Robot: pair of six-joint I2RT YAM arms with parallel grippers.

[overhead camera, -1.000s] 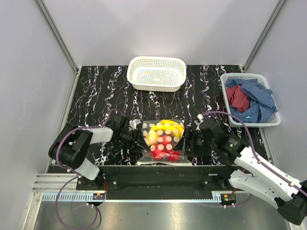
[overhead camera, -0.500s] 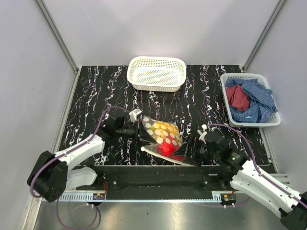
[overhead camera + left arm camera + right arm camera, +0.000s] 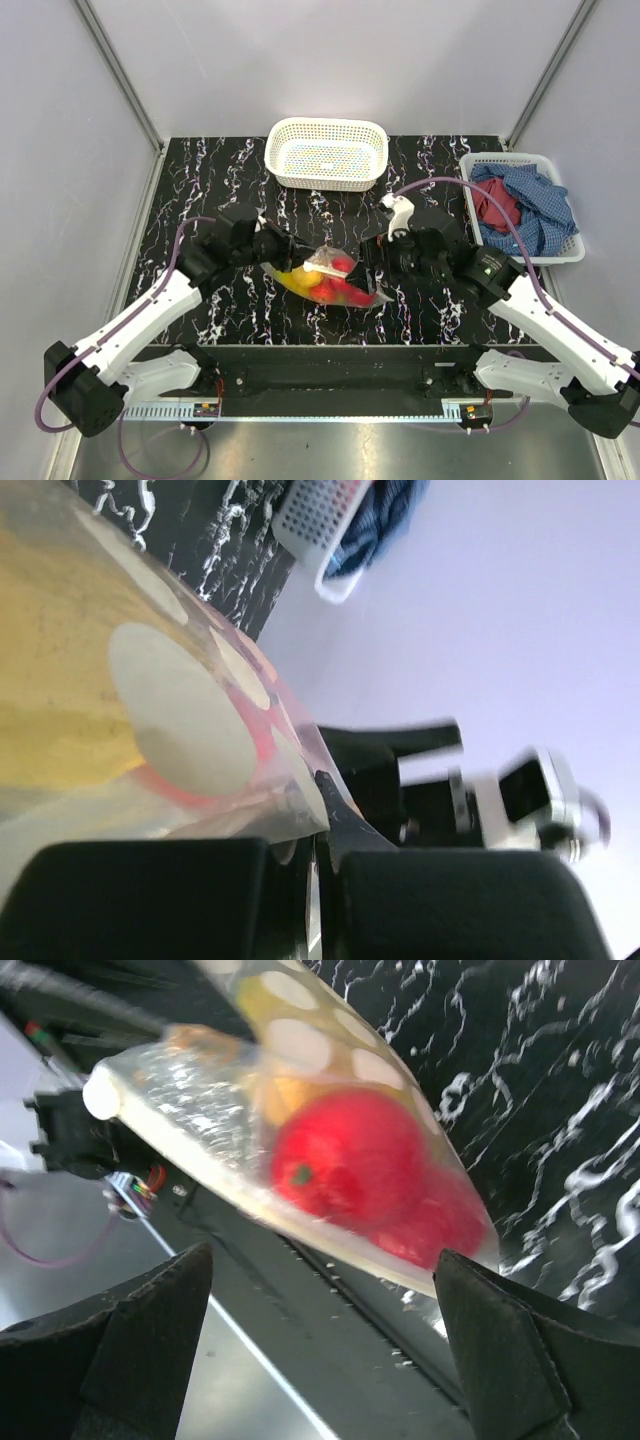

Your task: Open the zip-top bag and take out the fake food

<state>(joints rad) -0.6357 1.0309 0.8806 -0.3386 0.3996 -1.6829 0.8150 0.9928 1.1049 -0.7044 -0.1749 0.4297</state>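
Right wrist view first: right jaws spread wide and gripping nothing. The zip-top bag (image 3: 200, 1110) hangs straight ahead in the gap, its thick pale edge slanting across from one finger's side to the other. Red fake food (image 3: 350, 1160) bulges inside it, with yellow tucked behind. Left wrist view: left jaws pinched tight on a fold of the dotted plastic. From the top camera, the bag's long axis runs jaws to jaws, with one end clamped on the left and the other nosing between the open pair. So the right arm (image 3: 540, 310) looks best placed to bite next. Whether the bag touches the surface (image 3: 200, 180) I can't tell. Beyond both jaws sits a white basket (image 3: 327, 152), and a cloth basket (image 3: 520, 205) lies out past the right jaws.
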